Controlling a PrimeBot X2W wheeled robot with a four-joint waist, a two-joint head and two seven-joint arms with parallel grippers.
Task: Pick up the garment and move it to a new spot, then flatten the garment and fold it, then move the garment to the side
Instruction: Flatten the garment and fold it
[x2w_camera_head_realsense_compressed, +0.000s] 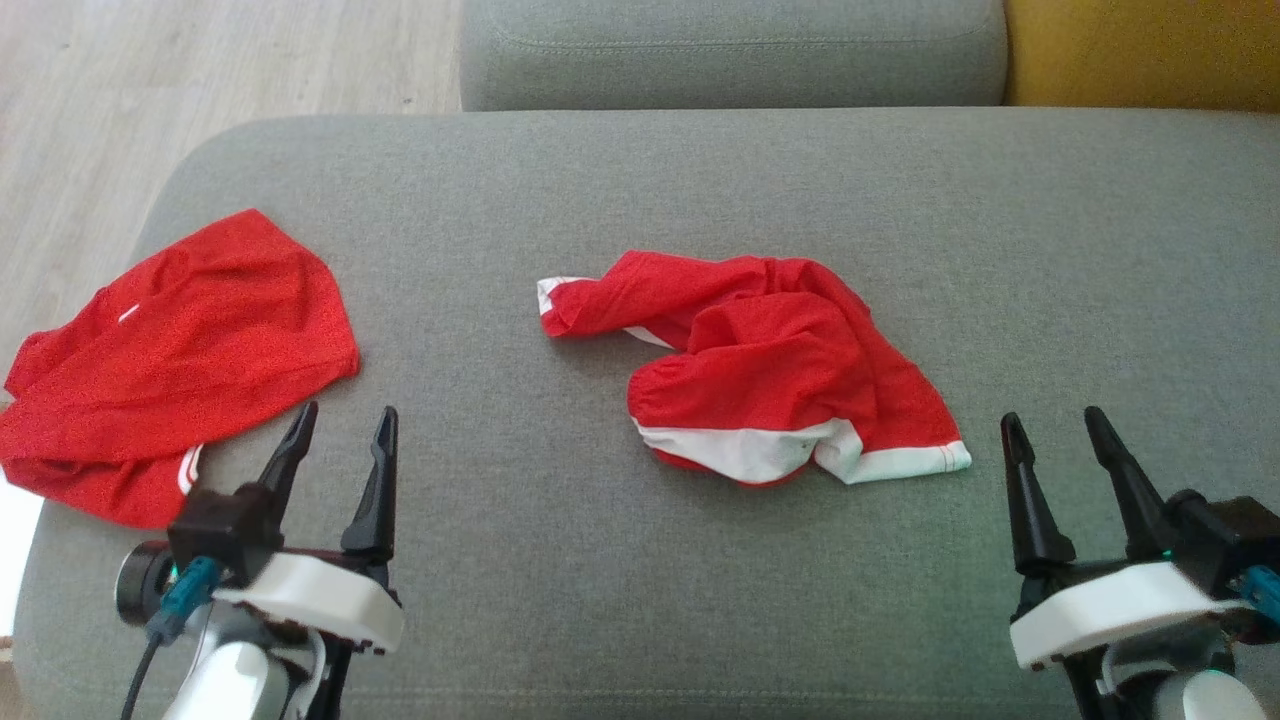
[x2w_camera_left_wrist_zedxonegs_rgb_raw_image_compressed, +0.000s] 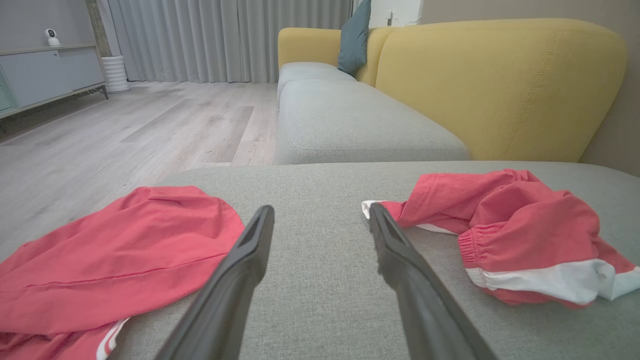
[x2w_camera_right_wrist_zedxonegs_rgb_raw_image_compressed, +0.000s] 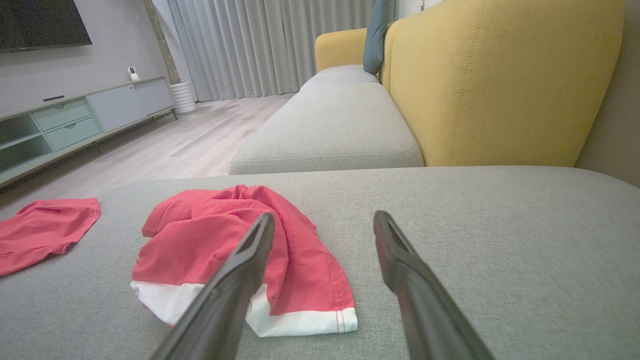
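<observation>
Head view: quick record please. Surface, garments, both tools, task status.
surface: grey cushion
crumpled garment: red with white trim, bunched mid-cushion
second garment: red, lying flatter at the cushion's left edge
left tool: open, empty, close to the second garment
right tool: open, empty, right of the crumpled garment, apart from it
task status: nothing held; crumpled garment not yet flattened or folded

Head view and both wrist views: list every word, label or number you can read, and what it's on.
None readable. The crumpled red garment and the other red garment at the left show no legible print; the grey sofa bears no visible label.
</observation>
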